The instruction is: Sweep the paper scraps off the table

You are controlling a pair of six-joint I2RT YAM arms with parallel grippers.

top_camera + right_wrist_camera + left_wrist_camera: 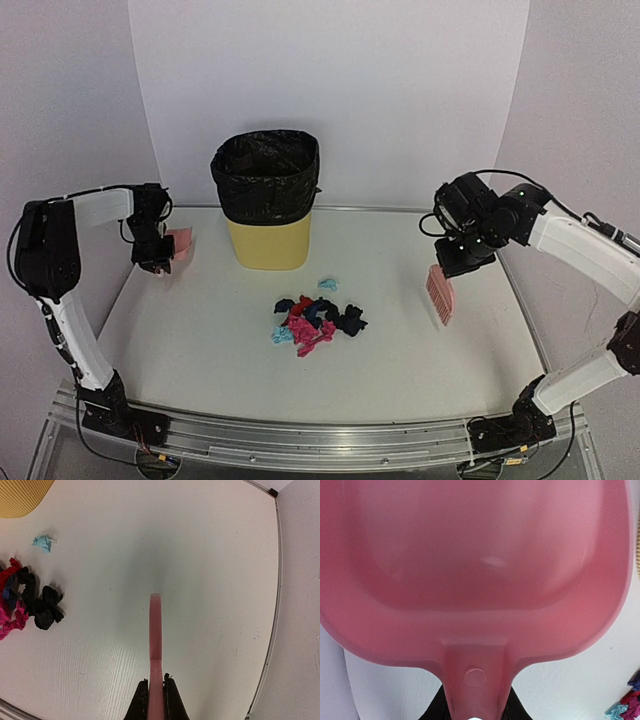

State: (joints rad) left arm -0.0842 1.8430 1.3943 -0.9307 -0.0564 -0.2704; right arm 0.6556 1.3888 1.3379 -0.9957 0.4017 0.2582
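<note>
Left claw (159,262) holds dustpan (181,243); right claw (452,266) brush (440,295), aloft

Left arm (72,330) and right arm (580,245), white tubes, black joints (45,245), black cables (500,173), small green lights (522,188), black bases (110,408) at the bottom edge, black fingers (141,702) on the right gripper (155,682).

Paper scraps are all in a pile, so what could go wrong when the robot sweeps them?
The brush and dustpan are held far apart, on opposite sides of the paper scraps; a sweep before the pan arrives could scatter them. One light blue scrap lies apart from the pile and might be missed. The bin stands just behind the pile and could get bumped.
</note>
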